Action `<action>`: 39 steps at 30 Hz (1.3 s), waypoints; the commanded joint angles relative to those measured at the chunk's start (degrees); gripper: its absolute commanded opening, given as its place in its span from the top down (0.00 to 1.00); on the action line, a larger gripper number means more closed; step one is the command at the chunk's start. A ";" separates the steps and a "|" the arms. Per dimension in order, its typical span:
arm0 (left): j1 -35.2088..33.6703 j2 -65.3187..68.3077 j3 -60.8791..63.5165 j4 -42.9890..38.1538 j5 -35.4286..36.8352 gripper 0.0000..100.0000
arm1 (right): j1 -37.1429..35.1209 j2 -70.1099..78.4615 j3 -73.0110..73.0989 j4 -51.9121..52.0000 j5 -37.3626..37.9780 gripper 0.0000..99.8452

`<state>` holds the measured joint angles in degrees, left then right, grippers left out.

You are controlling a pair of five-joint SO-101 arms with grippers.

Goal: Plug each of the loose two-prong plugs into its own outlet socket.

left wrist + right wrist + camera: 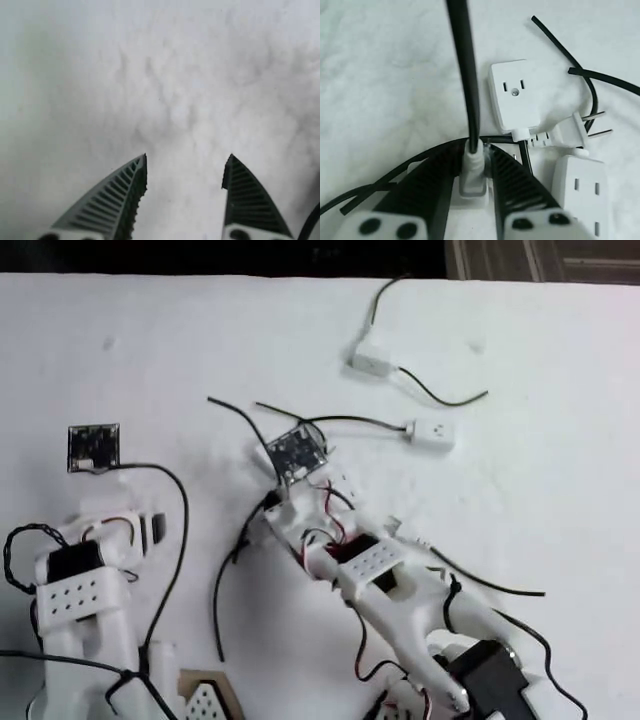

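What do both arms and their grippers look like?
The white plastic left arm and white plastic right arm carry perforated panels, black motor blocks, loose black and red wires, and a black square circuit board each. The left gripper and right gripper have pointed dark fingers with ribbed inner faces.

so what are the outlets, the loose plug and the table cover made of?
Outlets: likely white moulded plastic, smooth with rounded edges. Loose plug: white plastic body with bare grey metal prongs. Table cover: probably white cloth, matte and softly wrinkled.

White plug (472,172), black cord (466,65), white outlet socket (512,95)
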<state>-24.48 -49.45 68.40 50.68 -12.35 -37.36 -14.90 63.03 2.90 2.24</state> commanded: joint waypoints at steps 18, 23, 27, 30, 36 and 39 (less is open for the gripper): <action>-0.31 -1.36 -0.26 -0.79 0.44 0.75 | -1.63 -5.32 6.95 5.49 10.02 0.98; -0.22 -1.36 -0.18 -0.79 0.44 0.75 | -1.36 -6.02 6.68 5.58 10.11 0.98; -0.22 -1.36 -0.18 -0.79 0.44 0.75 | -1.45 -8.92 6.68 5.93 9.85 0.98; -0.22 -1.36 0.18 -0.88 0.44 0.75 | -1.27 -13.49 7.03 6.29 9.85 0.93; -0.40 -1.36 0.53 -1.93 0.44 0.75 | -1.71 -24.13 5.36 16.92 4.48 0.85; -0.40 -1.36 0.53 -1.93 0.44 0.75 | -1.98 -27.82 5.54 19.56 3.87 0.85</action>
<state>-24.57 -49.45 69.27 49.63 -12.35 -38.68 -38.37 70.51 20.31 7.16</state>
